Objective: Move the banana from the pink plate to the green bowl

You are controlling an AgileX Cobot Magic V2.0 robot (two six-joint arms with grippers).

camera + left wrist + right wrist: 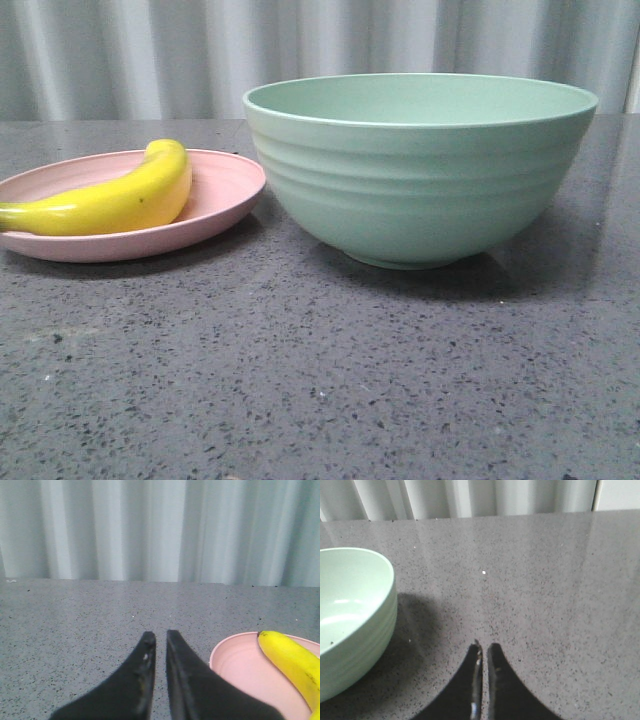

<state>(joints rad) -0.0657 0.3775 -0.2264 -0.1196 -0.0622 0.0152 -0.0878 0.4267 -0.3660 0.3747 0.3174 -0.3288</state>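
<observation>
- Worktop point(320, 380) grey, speckled, bare in the foreground.
- Banana point(125, 197) lies on pink plate point(222, 190), left side.
- Green bowl point(420, 170) just right of plate.
- Left tool point(159, 636) fingers nearly together, holding nothing, beside plate.
- Right tool point(484, 647) closed, holding nothing, over worktop near bowl.

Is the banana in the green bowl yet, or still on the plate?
Still on the plate. The banana lies on its side on the pink plate, beside the green bowl. Both grippers are shut and hold nothing.
</observation>
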